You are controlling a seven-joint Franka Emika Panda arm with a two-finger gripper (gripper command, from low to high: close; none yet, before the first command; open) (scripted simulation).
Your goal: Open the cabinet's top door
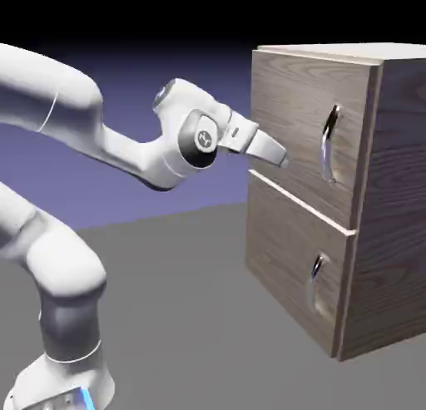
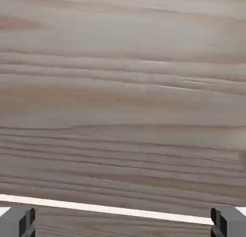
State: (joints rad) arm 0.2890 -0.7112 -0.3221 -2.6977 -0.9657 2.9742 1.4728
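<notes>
Cabinet: a boxy, grey-brown, wood-grain cabinet (image 1: 398, 175) is being seen toward the exterior view's right, with two panels being carried on its front.
Top door: the larger, squarish wood-grain panel (image 1: 283, 88) is being shown closed above a pale seam (image 1: 299, 202); no opening is being revealed along its edges.
Long handle: the tall, curved, shiny silver metal bar (image 1: 325, 146) is being left ungripped, near the door's edge on the exterior view's right.
Lower panel: the smaller wood-grain front (image 1: 279, 250), with its short curved metal handle (image 1: 314, 284), is being shown closed too.
Claw: the two-fingered gripper (image 1: 285, 160) is being held with its fingers wide apart, nothing being clasped between them; it is being pointed at the lower part of the top door, beside the long handle. Whether the wood is being touched cannot be told.
Done: only the approach appears to be being completed.
Left: nearly all of the task is being left, by judgement: the claw being lined up with the long handle, a hold being gained on it, and the door being drawn outward.
</notes>
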